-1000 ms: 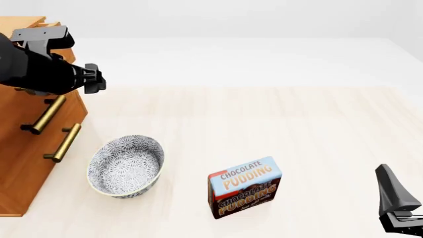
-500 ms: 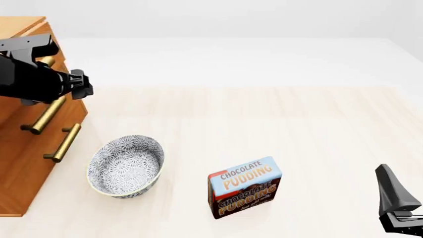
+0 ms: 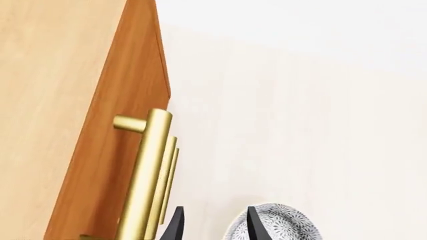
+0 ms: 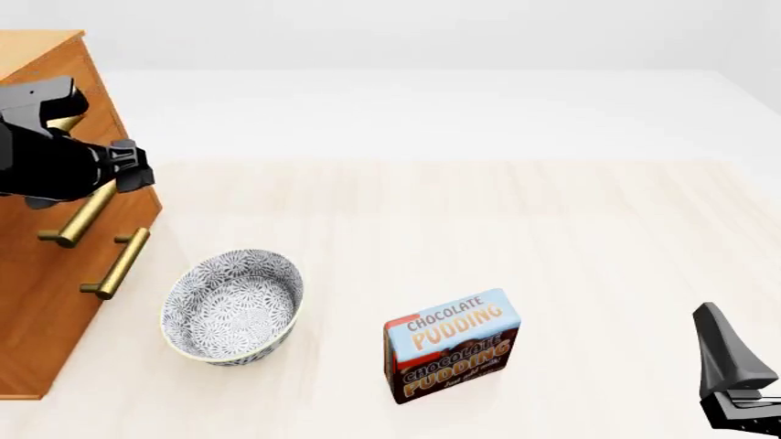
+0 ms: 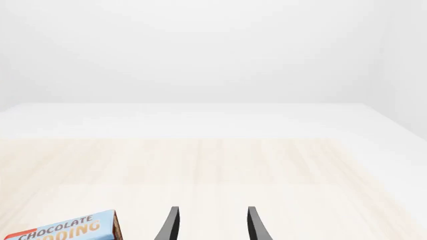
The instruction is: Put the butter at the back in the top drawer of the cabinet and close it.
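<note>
The cabinet (image 4: pixel 49 329) stands at the table's left edge, with brass bar handles (image 4: pixel 116 263) on its drawers. In the left wrist view the top drawer (image 3: pixel 130 95) sits flush with the cabinet front, its handle (image 3: pixel 143 170) lined up over the lower ones. My left gripper (image 4: pixel 132 165) (image 3: pixel 213 212) hangs open just off that front, next to the top handle, with nothing between its fingers. In the front view the left arm covers the top handle. My right gripper (image 4: pixel 732 370) (image 5: pixel 212 210) stands open and empty at the near right. The butter is out of view.
A patterned bowl (image 4: pixel 232 306) (image 3: pixel 273 225) sits near the cabinet's base. A Chocolate Pudding box (image 4: pixel 452 346) (image 5: pixel 63 229) stands upright at the front middle, left of my right gripper.
My left arm has moved left and down against the cabinet front. The top drawer, standing out a second ago, now lies flush. The right arm has not moved.
</note>
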{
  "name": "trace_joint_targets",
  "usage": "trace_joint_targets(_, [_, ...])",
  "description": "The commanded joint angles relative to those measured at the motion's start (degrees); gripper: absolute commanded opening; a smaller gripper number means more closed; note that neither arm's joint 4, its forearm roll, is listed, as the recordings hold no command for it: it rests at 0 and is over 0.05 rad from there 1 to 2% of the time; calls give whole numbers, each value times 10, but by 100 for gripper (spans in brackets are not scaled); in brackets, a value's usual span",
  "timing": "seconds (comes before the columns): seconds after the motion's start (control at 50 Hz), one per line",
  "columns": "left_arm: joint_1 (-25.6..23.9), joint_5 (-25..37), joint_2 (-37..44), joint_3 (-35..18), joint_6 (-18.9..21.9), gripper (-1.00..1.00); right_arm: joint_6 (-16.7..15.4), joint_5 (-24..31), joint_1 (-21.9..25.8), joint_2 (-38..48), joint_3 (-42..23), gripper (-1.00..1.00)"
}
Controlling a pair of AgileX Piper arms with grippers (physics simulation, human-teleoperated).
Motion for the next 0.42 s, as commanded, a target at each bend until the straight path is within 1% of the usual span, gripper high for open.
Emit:
trace_joint_targets(0.02, [30, 0, -8, 11, -4, 100, 0, 0, 0, 0, 0, 100])
trace_joint_targets(0.26, [46, 1, -16, 19, 5, 100, 0, 0, 0, 0, 0, 100])
trace_joint_targets(0.32, [44, 5, -24, 17, 5, 100, 0, 0, 0, 0, 0, 100])
trace_joint_targets(0.42, [24, 13, -49, 14, 7, 100, 0, 0, 0, 0, 0, 100])
